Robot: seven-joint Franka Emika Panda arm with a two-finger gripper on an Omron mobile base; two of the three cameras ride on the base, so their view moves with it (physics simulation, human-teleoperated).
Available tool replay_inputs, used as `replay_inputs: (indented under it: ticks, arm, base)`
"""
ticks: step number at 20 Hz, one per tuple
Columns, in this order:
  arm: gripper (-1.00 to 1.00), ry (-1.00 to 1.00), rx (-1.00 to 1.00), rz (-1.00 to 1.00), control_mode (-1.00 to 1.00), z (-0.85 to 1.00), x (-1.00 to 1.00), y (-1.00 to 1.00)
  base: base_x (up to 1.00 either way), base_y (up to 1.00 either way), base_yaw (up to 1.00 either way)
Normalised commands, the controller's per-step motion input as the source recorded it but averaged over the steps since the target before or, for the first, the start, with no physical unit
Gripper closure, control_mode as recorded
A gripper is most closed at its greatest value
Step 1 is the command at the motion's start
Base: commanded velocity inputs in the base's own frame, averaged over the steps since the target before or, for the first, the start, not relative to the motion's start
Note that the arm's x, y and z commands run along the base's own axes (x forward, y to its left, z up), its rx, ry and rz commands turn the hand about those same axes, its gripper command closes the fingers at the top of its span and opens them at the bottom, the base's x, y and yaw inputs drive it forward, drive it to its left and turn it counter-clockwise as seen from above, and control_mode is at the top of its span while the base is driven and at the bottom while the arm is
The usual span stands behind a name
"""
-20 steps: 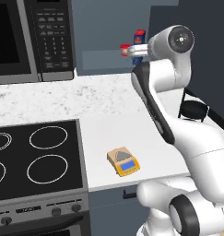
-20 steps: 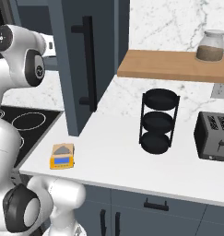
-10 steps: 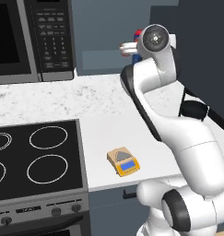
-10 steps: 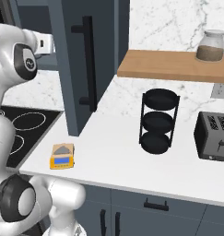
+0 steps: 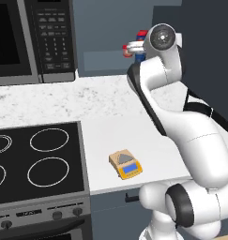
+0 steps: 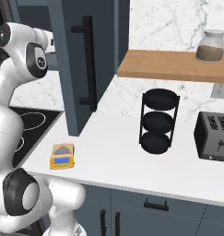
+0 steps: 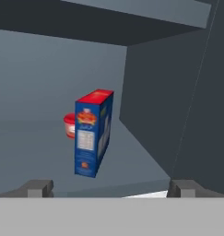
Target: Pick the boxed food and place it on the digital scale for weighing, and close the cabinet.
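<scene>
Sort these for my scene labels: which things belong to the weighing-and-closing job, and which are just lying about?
Job: boxed food, digital scale, cabinet with its door open, gripper.
Lying about: red cup, microwave, stove, tiered rack, toaster, jar.

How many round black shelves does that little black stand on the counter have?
3. The black stand sits on the white counter, left of the toaster. Its three round trays are stacked: one at the top, one in the middle, one at the bottom.
</scene>
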Motion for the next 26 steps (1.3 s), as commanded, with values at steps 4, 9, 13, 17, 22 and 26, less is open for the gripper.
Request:
replay_inputs:
  ticks: [4, 9, 13, 17, 22, 26]
  arm:
    - [-1.00, 0.00, 0.00, 0.00, -1.00, -0.02, 0.43, 0.00]
    - [-1.00, 0.00, 0.00, 0.00, -1.00, 0.00, 0.40, 0.00]
    - [-1.00, 0.00, 0.00, 0.00, -1.00, 0.00, 0.33, 0.00]
    - [-1.00, 0.00, 0.00, 0.00, -1.00, 0.00, 0.30, 0.00]
    - [-1.00, 0.00, 0.00, 0.00, -1.00, 0.00, 0.35, 0.00]
    - [-1.00, 0.00, 0.00, 0.00, -1.00, 0.00, 0.28, 0.00]
  base:
    - [0.00, 0.00, 0.00]
    - [0.00, 0.00, 0.00]
    - [0.00, 0.00, 0.00]
    - [0.00, 0.00, 0.00]
    - [0.00, 0.00, 0.00]
    - [0.00, 0.00, 0.00]
